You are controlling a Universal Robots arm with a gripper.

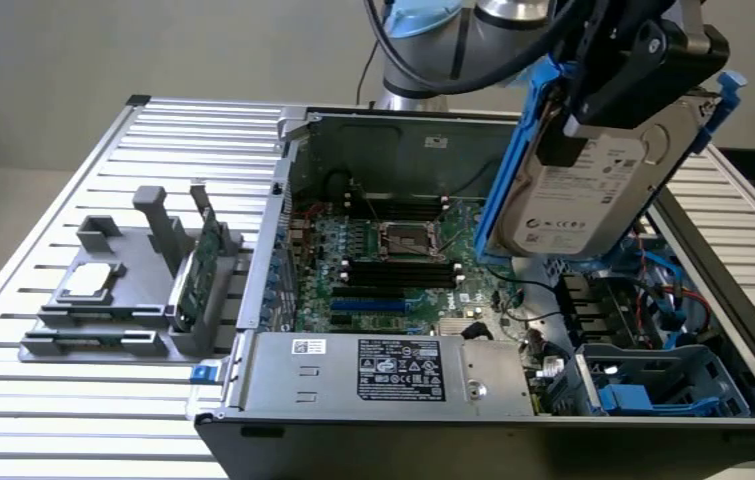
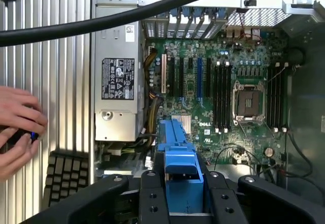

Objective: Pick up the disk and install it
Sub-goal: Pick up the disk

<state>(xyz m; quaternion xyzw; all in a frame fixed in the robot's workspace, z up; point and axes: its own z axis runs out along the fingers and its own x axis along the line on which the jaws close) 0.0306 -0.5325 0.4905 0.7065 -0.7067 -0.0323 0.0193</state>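
Two fingers (image 1: 647, 62) clamped on the disk (image 1: 588, 195) (tilted, above the open computer case (image 1: 391, 120))

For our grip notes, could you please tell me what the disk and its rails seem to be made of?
Disk: probably metal, with a matte silver-grey casing and a white, paper-like label. Rails: probably plastic, judging by the bright blue, smooth moulded look.

Flat silver-grey disk (image 1: 604, 200) with white label, framed by bright blue plastic side rails (image 2: 180, 178). Lifted in the air, clamped at the upper end by the black gripper (image 1: 604, 115). Standing almost on edge, leaning a little, label face turned toward the exterior camera. Hanging over the open computer case (image 1: 350, 130), toward the exterior view's right.
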